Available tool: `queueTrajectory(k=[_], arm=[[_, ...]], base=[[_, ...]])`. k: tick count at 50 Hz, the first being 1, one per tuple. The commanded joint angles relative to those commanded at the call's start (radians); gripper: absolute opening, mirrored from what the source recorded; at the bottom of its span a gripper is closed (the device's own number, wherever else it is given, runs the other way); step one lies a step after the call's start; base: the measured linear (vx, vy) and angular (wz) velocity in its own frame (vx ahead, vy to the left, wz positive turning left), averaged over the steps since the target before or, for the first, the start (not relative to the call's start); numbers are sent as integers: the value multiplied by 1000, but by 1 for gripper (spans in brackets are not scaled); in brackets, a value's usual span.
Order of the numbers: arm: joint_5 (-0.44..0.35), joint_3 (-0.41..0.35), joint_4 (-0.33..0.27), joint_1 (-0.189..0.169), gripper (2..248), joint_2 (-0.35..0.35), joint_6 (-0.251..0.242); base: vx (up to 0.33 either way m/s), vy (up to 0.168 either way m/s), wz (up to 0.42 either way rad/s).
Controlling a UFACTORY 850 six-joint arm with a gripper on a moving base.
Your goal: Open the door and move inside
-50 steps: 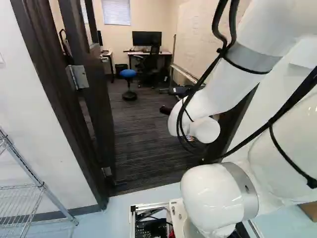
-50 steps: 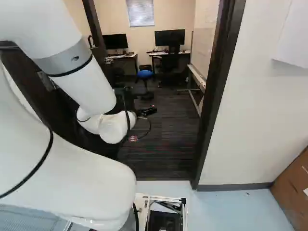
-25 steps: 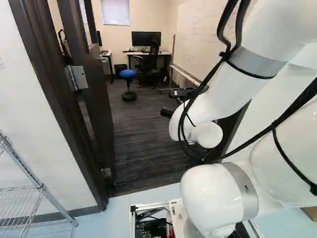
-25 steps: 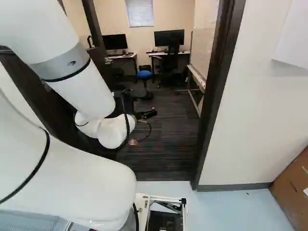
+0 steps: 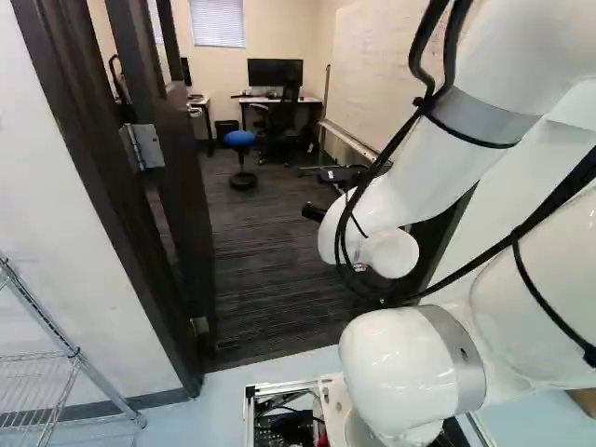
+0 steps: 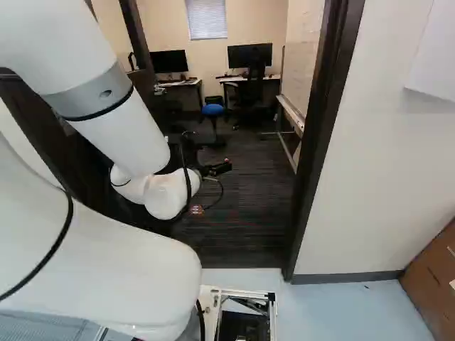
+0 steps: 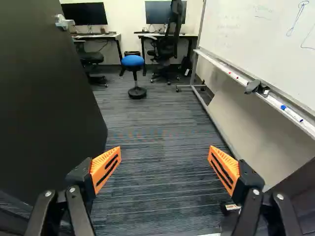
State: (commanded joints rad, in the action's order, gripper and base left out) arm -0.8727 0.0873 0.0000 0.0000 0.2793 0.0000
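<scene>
Base (image 5: 333,402) has shifted slightly; door (image 5: 189,205) stands open.

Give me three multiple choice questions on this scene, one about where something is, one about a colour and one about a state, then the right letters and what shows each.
1. Where does the blue-capped marker lie?
A. On a desk
B. On the whiteboard's tray
C. On the stool

2. What colour is the stool's seat?
A. Blue
B. Orange
C. White

3. How does the door stand?
A. Shut across the doorway
B. Off its hinges
C. Open

Answers:
1. B: the wrist view shows it resting along the ledge below the board.
2. A: the round top shows blue in all three views.
3. C: in the left base view it hangs swung aside, and the room shows through the doorway.
</scene>
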Motion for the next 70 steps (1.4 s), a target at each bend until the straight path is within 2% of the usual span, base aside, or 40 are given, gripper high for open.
queueTrajectory(k=[70], arm=[[0,0,0,0,247,0,0]], base=[[106,0,-4]])
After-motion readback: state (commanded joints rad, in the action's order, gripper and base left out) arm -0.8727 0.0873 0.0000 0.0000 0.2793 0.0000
